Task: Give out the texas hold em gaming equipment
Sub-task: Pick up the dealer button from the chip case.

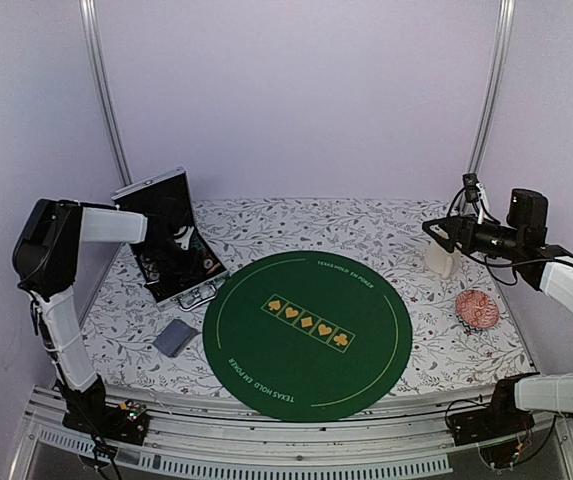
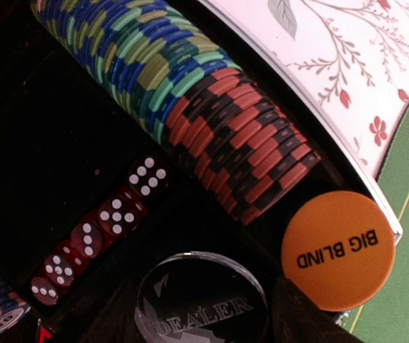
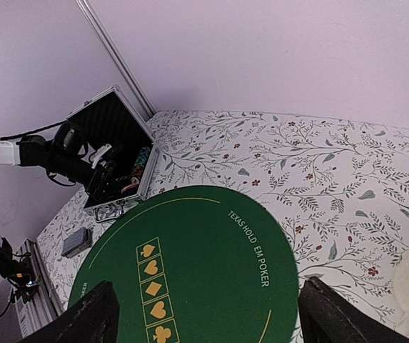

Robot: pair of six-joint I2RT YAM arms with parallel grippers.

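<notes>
Pickup seemed in hand: the left gripper (image 2: 204, 321) stood parted astride the clear round DEALER disc (image 2: 200, 286) in the far-left aluminium case (image 1: 156, 205). Next called for centred closing. The right gripper (image 3: 204, 314) gaped empty.

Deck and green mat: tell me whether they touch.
Apart. The right wrist view shows a strip of floral cloth between the deck and the mat edge.

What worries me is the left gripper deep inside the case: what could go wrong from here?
1. The open left gripper straddles the clear DEALER disc, and the orange BIG BLIND disc lies beside one finger: closing may catch or shove it.
2. The chip row and red dice sit close by; a lift might knock them loose.
3. The case lid stands open close to the arm and could be bumped.
</notes>
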